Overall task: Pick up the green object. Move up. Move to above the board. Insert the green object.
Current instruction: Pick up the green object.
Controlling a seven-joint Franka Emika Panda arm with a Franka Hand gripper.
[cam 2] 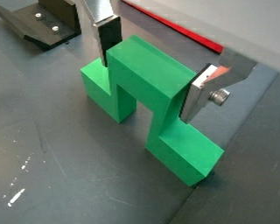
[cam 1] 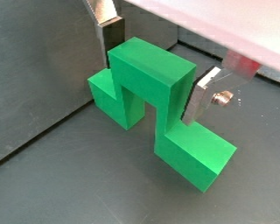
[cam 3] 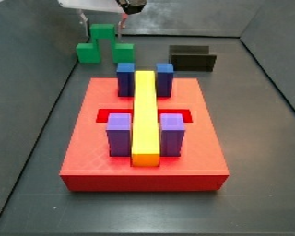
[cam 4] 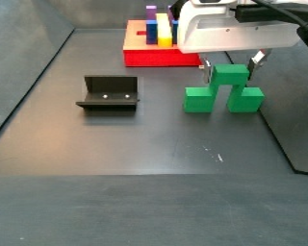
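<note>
Dark floor: green object (cam 2: 149, 101) standing; hand (cam 2: 154, 74) straddles raised middle, fingers open.

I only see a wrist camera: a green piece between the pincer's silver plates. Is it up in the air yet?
Observer: No. In a side view the green piece stands with both low cubes on the floor, and the pincer straddles its middle cube.
Child: Where does it have to go?
Observer: To the red board. A side view shows it carries a long yellow bar, with blue cubes beside one end and purple cubes beside the other.
</note>
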